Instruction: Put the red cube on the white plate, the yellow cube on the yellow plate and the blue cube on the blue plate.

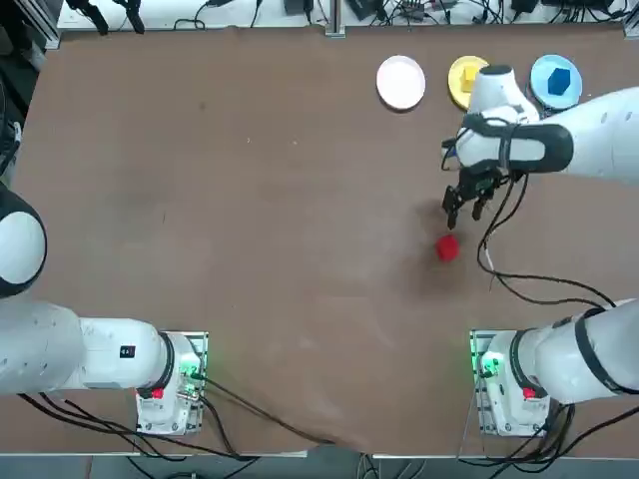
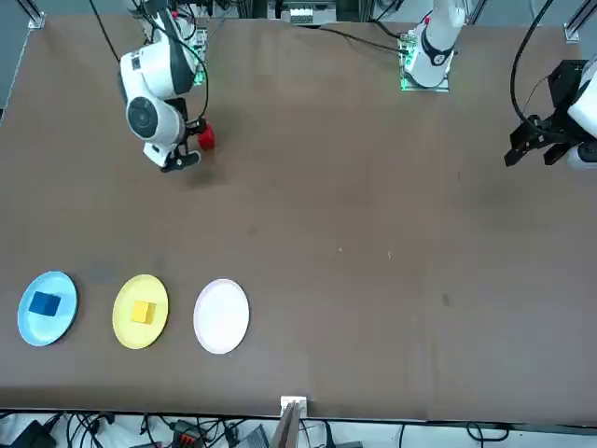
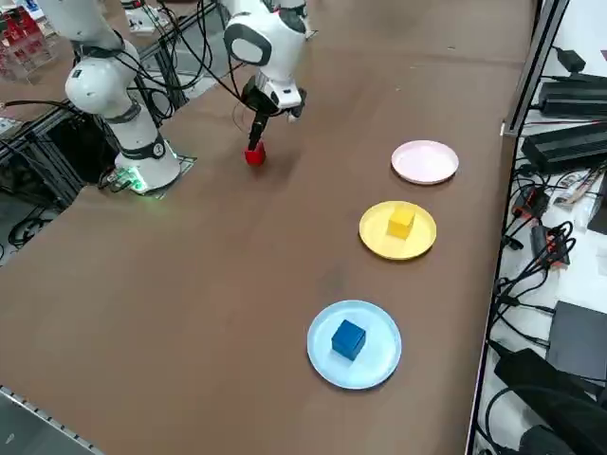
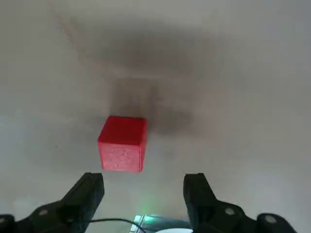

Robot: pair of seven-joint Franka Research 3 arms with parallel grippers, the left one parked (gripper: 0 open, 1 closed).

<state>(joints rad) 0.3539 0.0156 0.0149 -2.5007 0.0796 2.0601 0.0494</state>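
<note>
The red cube lies on the brown table, apart from all plates. My right gripper hovers open above it, a little toward the far side, fingers empty. The white plate is bare. On the yellow plate sits the yellow cube. The blue cube rests on the blue plate.
The three plates stand in a row along the table's far edge, right of centre. A black cable trails from my right arm across the table toward its base. Loose cables and boxes lie beyond the table's edges.
</note>
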